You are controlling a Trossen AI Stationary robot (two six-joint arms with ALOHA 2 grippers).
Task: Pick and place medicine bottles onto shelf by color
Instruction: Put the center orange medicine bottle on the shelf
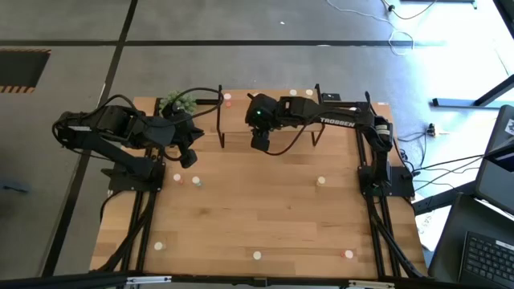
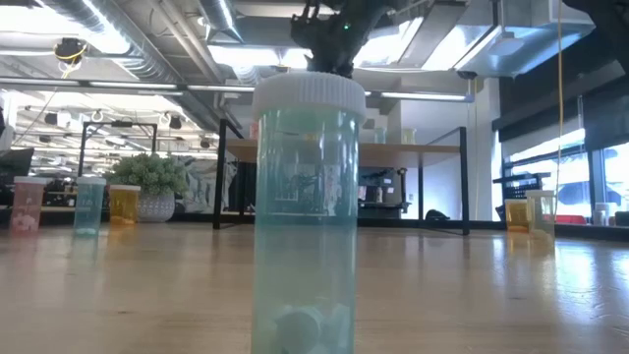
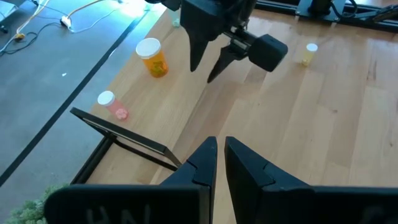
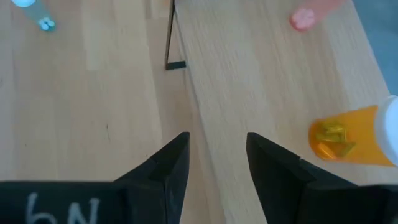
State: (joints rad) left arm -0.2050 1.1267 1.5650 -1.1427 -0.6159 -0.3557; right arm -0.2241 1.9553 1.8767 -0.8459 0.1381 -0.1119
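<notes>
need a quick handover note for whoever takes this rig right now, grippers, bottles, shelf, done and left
Left gripper: shut, empty, waiting near the potted plant at the table's far left.
Right gripper: part open, empty, above the shelf.
Bottles: an orange bottle and a pink bottle stand on the shelf; a yellow bottle is on the table beyond it; a blue bottle is right at the low camera; others are scattered over the table.
Done: a few placed. Left: most bottles.
</notes>
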